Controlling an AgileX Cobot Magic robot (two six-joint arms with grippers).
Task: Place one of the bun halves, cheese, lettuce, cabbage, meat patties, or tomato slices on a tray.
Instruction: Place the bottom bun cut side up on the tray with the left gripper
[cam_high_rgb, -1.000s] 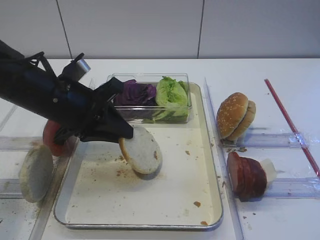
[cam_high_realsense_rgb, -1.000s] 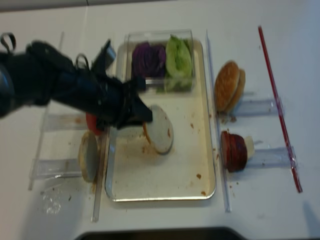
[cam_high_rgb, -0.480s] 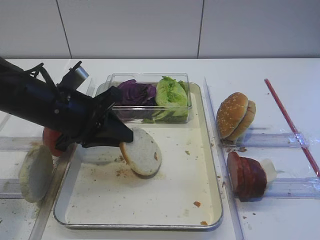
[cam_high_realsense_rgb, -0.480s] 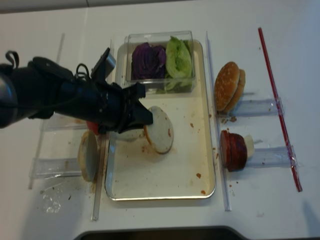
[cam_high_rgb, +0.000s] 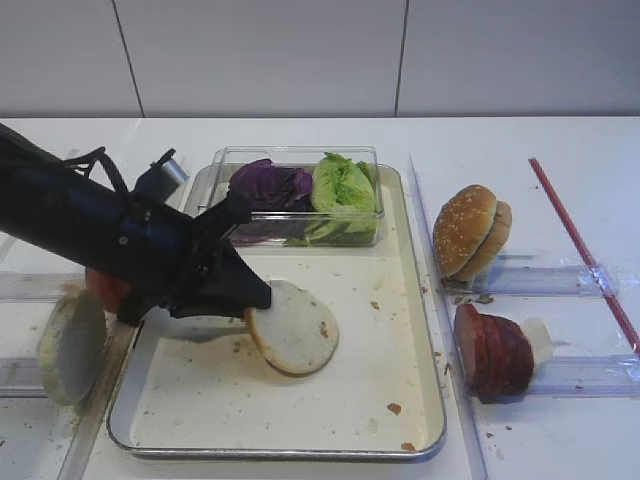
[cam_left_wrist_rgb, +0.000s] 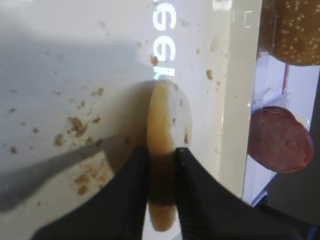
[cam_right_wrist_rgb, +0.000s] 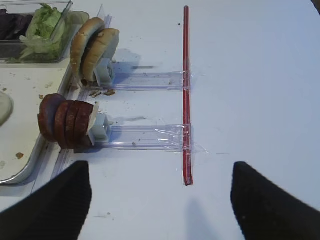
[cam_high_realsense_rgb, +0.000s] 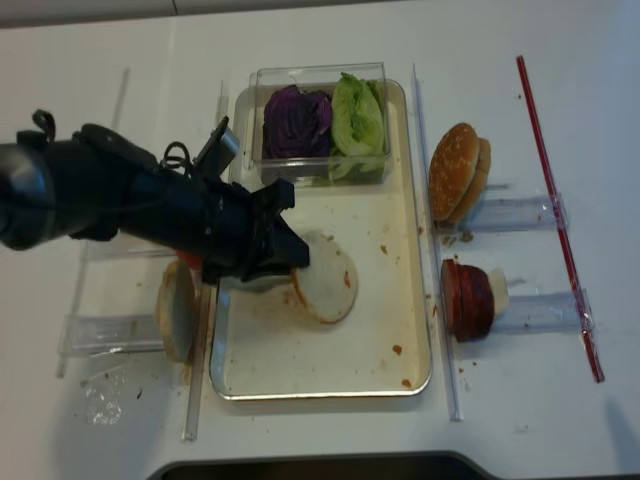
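**Bun half down low on the tray, left gripper clamped on it**

White table (cam_high_rgb: 560, 150) under a pale panelled wall (cam_high_rgb: 300, 55), and the silver tray (cam_high_rgb: 425, 400) sits mid-table, its cream floor scattered with crumbs. At the tray's far end stands a clear box (cam_high_rgb: 300, 158) with purple cabbage (cam_high_rgb: 268, 185) on its left side and green lettuce (cam_high_rgb: 343, 185) on its right.

The left gripper (cam_high_rgb: 255, 300) reaches over the tray's left rim, fingers (cam_left_wrist_rgb: 130, 185) pinched tight on the edge of a bun half (cam_high_rgb: 293, 328), which lies nearly flat against the tray floor near the middle. Whether it fully rests there, I cannot tell.

Left of the tray, a second bun half (cam_high_rgb: 70, 345) stands on edge, with a tomato slice (cam_high_rgb: 105, 290) just behind the arm. Right of the tray, a sesame bun (cam_high_rgb: 470, 230) leans in a clear holder; nearer, meat patties (cam_high_rgb: 495, 350) stand in a row. A red strip (cam_high_rgb: 585, 250) runs further right.

The right gripper (cam_right_wrist_rgb: 160, 210) hangs over bare table beyond the patties, fingers spread wide, holding nothing.
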